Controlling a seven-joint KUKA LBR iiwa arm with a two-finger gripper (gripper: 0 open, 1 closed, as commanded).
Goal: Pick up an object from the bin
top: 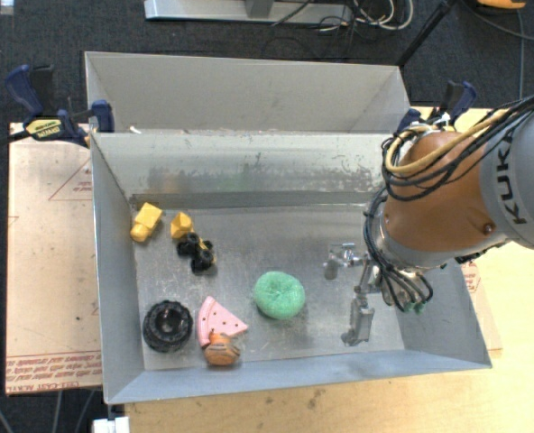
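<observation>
My gripper (350,293) is low over the right part of the bin floor, and its two metal fingers stand apart, open, with only bare floor between them. The nearest thing is a green round fuzzy ball (279,295), lying just left of the fingers and apart from them. Further left a pink wedge with dark spots (220,318) rests against a small brown and orange lump (221,354) near the front wall.
A black ribbed ring (167,325) lies in the front left corner. A yellow block (145,222) and a yellow and black toy (191,244) sit at the back left. The arm with its orange cover and cables hangs over the bin's right side.
</observation>
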